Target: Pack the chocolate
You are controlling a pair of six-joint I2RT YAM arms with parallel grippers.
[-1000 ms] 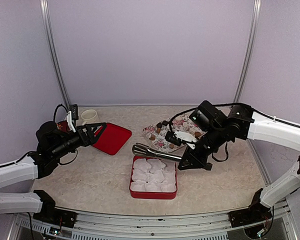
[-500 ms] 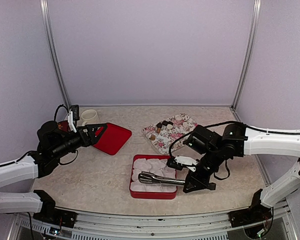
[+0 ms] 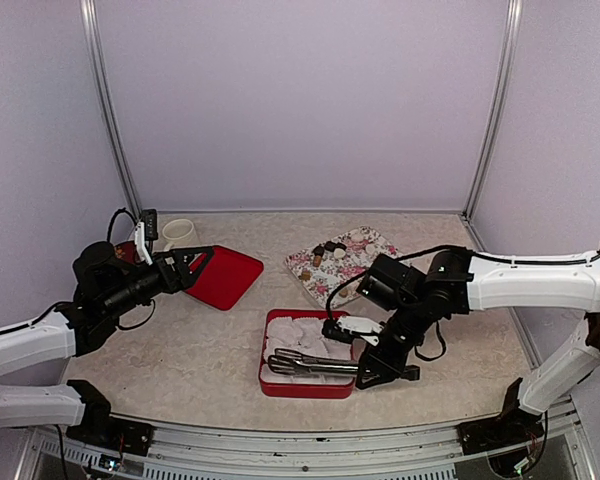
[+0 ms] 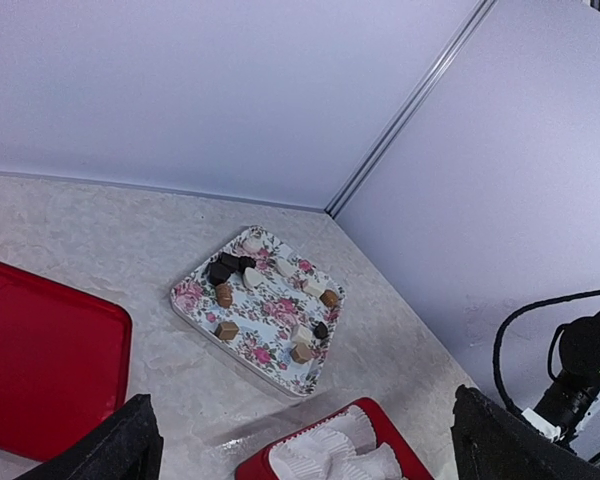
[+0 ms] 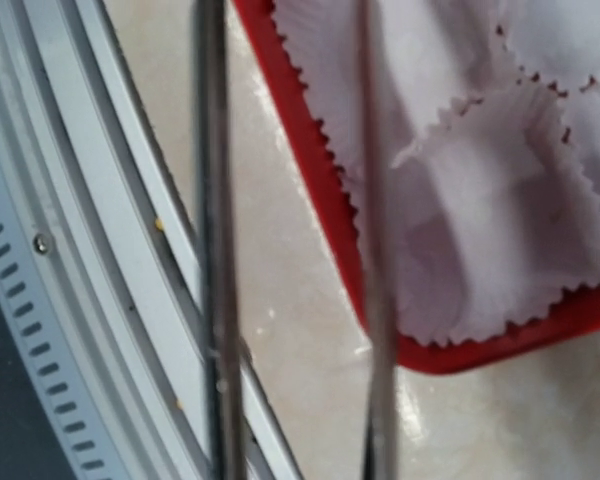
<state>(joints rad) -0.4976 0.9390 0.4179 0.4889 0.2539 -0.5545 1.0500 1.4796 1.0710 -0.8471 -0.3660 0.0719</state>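
You have soft, even, bright light and faint shadows; the right wrist view blurs the tongs (image 5: pixel 212 250).

Robot test cell in a lab, plain pale wall panels (image 3: pixel 300 100) across the upper frame, aluminium corner posts (image 3: pixel 111 110) left and right, marble-look tabletop (image 3: pixel 200 345), metal mounting rail (image 3: pixel 310 440) along the bottom edge

Left arm (image 3: pixel 35 342): is stretching forward, raised.
Left gripper (image 3: pixel 197 268): is hovering, jaws spread wide.
Right gripper (image 3: pixel 376 367): is pointing left, holding tongs (image 3: pixel 310 362).
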